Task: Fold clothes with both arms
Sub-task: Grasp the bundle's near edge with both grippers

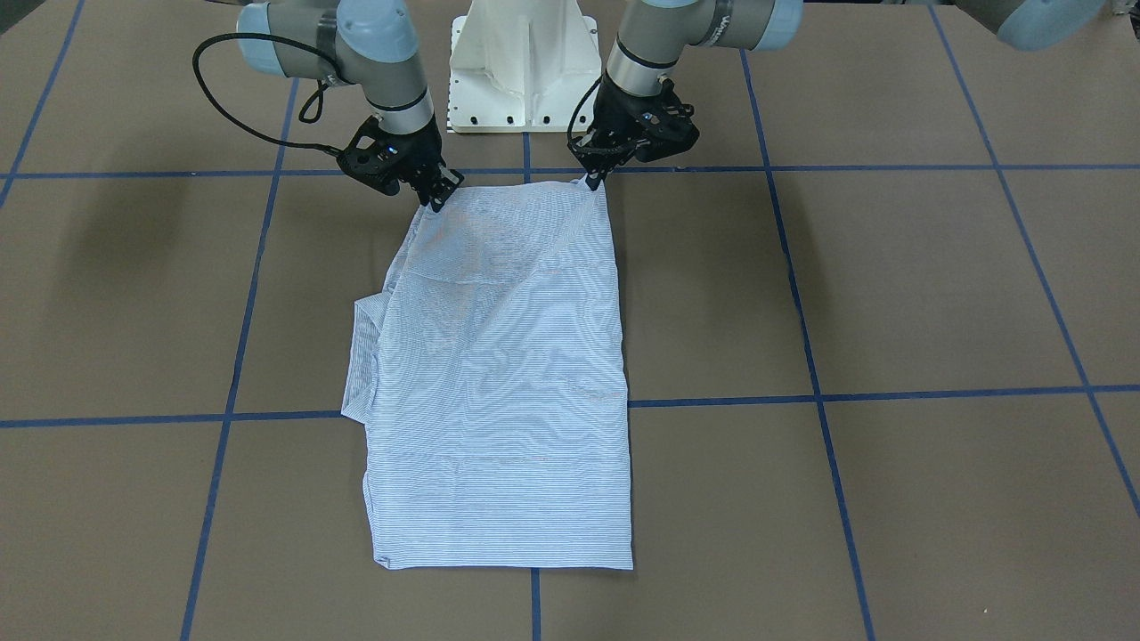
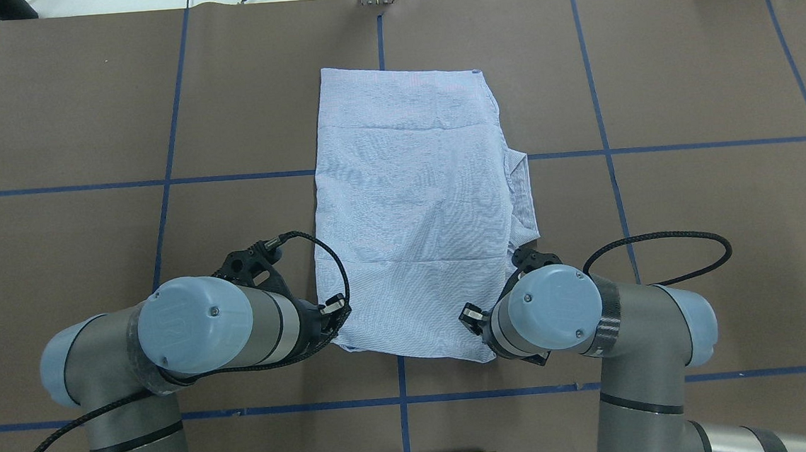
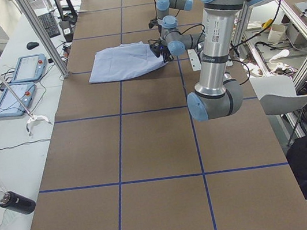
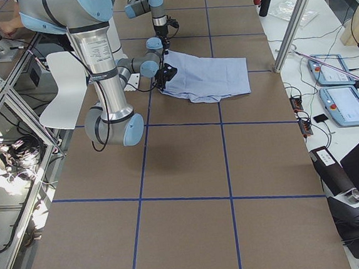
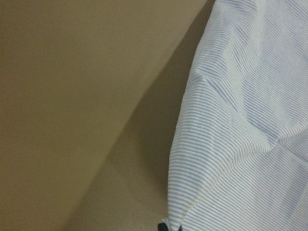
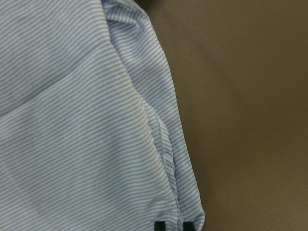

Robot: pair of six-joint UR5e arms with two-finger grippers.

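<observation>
**Left pincer clamped, right one closing on the shirt's near corners**

The striped shirt [image 1: 508,374] lies folded into a long panel in the middle of the brown surface [image 1: 891,294]. It runs straight out from the white pedestal base [image 1: 524,62] and crosses a blue tape line [image 1: 891,393].

Down at the near corner on the robot's left, the left pincer [image 1: 590,181] has its jaws closed tight, with a small peak of fabric pinched up between them. At the opposite near corner sits the right pincer [image 1: 439,198]. Its wrist view shows two dark fingertips [image 6: 159,225] set close together, the shirt's edge not yet nipped between them.

In the left wrist view, the cloth edge stands just off the surface with a shadow beneath it. The rest of the shirt lies flat, and a fold of fabric [image 2: 522,189] juts out on the robot's right side.
</observation>
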